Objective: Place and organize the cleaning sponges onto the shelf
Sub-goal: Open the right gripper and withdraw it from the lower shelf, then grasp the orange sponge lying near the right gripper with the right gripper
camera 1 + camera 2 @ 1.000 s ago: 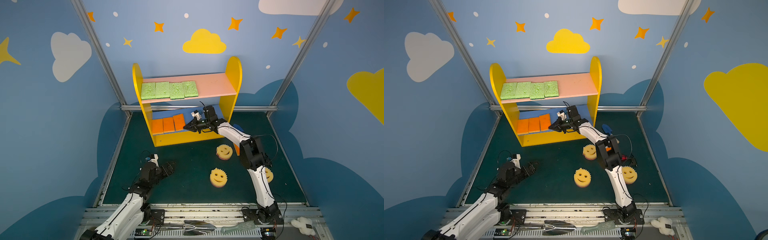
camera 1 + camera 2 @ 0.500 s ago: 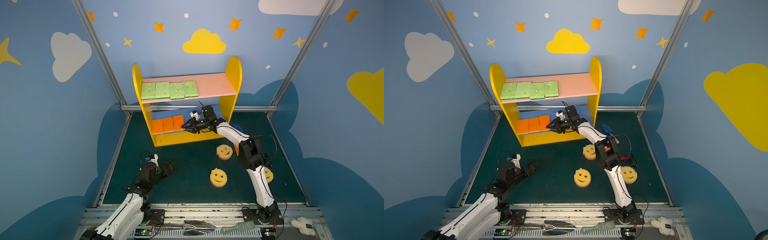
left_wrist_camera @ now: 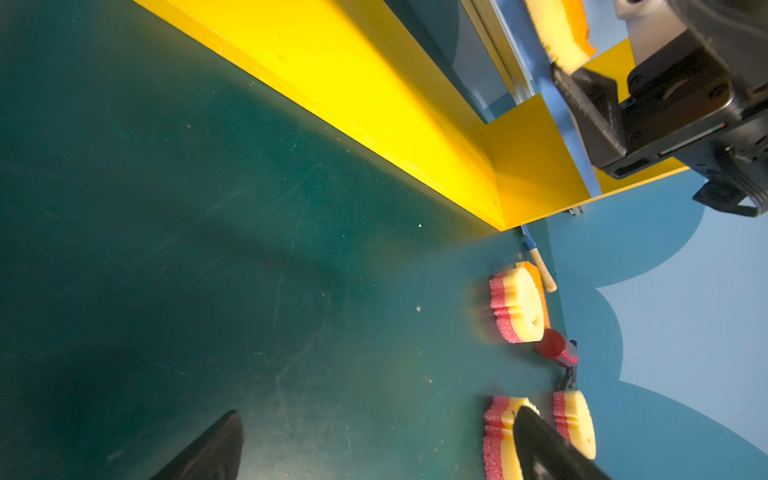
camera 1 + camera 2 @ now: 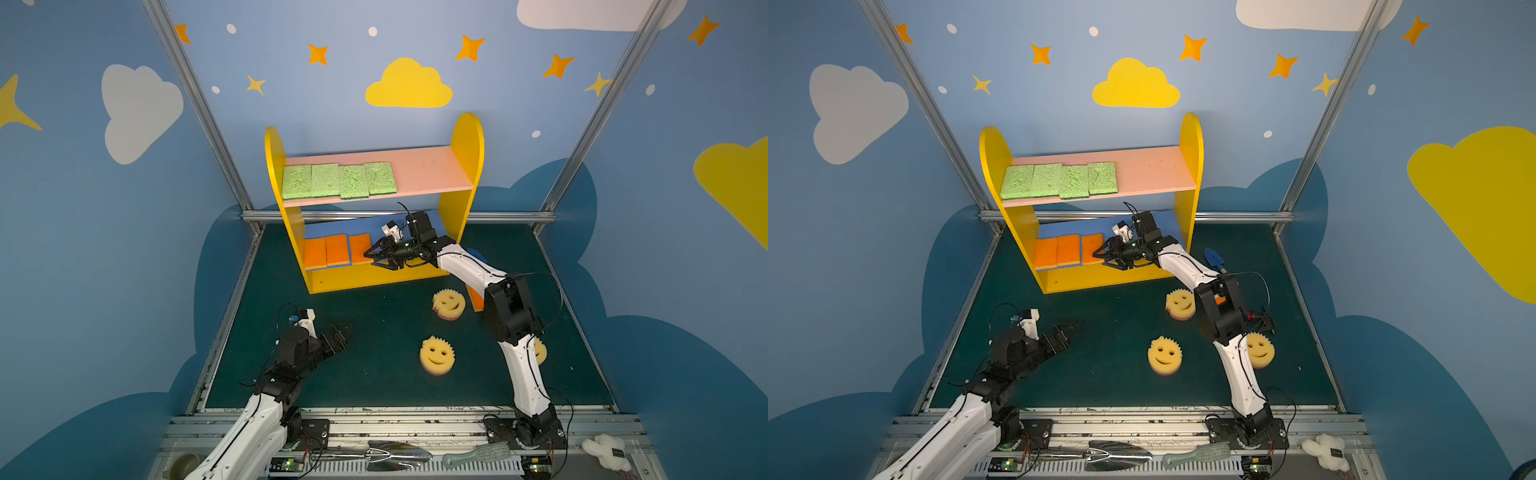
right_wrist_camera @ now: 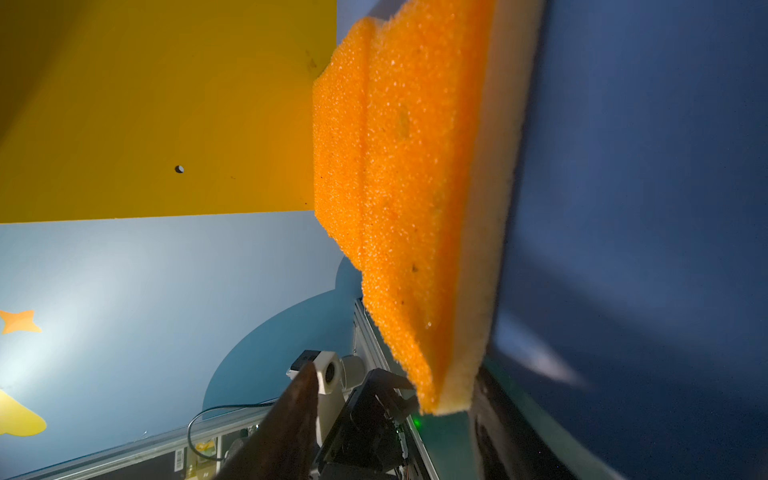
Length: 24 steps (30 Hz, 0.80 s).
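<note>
Four green sponges (image 4: 338,180) are already lining the pink board (image 4: 428,170) of the shelf (image 4: 467,166). The right claw (image 4: 370,259) is hanging open around the third orange sponge (image 4: 359,247), which is lying on the blue board (image 4: 322,229). Three smiley sponges (image 4: 436,355) and the fourth orange sponge (image 4: 475,297) are waiting on the counter (image 4: 374,324), and the left claw (image 4: 338,332) is idling wide open over there.

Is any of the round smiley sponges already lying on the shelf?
No, in a top view all three smiley sponges lie on the green mat, in front of the shelf.
</note>
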Motion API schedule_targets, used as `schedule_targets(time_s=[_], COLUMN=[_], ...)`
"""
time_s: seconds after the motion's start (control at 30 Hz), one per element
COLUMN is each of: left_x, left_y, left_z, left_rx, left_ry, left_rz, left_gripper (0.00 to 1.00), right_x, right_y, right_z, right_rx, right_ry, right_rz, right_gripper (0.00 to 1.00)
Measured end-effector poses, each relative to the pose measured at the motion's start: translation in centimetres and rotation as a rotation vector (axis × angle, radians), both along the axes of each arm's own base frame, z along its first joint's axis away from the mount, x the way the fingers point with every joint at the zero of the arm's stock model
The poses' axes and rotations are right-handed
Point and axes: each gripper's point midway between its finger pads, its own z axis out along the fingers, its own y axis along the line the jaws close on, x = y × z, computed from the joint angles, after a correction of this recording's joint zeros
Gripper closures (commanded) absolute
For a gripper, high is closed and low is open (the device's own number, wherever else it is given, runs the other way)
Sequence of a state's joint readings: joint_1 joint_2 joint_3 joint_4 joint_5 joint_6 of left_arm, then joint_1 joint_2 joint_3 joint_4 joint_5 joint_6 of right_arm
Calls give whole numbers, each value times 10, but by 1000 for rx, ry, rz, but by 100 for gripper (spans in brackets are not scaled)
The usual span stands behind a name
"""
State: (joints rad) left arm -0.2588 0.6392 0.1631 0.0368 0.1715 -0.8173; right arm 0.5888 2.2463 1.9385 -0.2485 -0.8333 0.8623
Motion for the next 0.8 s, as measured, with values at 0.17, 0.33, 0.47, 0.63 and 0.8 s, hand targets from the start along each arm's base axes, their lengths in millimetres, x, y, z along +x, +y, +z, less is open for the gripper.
schedule_targets(time_s=[0.17,0.33,0.47,0.63,0.8], left_x=[-2,-4,-8,-7,3], left_y=[-6,-20,-36,-56,-77], left_z=[2,12,20,28,27], left_rx=[-3,-8,4,18,43], left_ry=[47,52,40,42,63], left_rz=[-30,-86,-138,-187,-224], left_gripper=[1,1,3,8,10], right_x=[-11,-18,-23,-35,-44], right_y=[-24,-50,-78,-122,-181], right_z=[5,23,28,19,7], right_rx=[-71,-93,-110,-140,-161], right_ry=[-41,-99,-111,-91,-72], right_rz=[-42,-83,-124,-181,-277], right_gripper=[42,42,42,43,40])
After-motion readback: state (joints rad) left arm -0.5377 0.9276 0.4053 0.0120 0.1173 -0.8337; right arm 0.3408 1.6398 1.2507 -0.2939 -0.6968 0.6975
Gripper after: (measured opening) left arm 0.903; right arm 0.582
